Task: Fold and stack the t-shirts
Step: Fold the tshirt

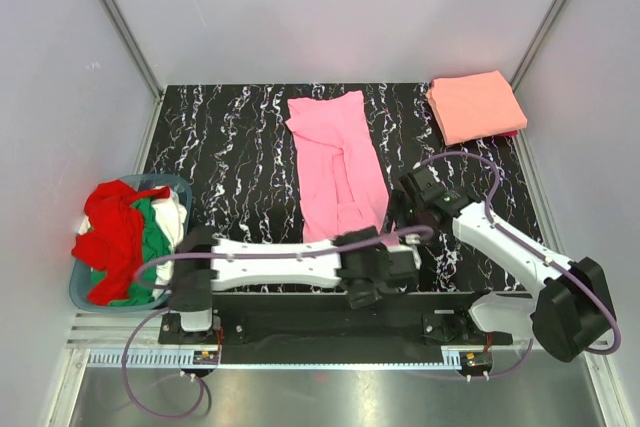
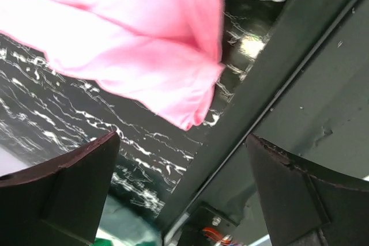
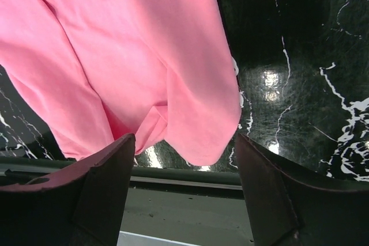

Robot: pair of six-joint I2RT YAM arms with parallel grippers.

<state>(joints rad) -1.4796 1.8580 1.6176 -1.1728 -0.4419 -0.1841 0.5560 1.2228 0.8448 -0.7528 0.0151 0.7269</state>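
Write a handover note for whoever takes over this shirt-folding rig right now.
Grippers: left gripper and right gripper both open, empty, by the near end of the pink t-shirt.
Done: salmon-orange t-shirt folded, far right corner; pink t-shirt partly folded into a long strip mid-table.
Waiting: red t-shirt, green t-shirt, white t-shirt crumpled in the basket, left.
Left: finish folding pink, stack it on salmon-orange, then the basket's three.

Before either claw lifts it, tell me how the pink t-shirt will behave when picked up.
The pink t-shirt will probably hang floppy: it lies in soft folds and creases, so one pinch would let the rest droop. It looks thin, likely light. On the glossy table it may slide easily when pushed, bunching rather than rolling.
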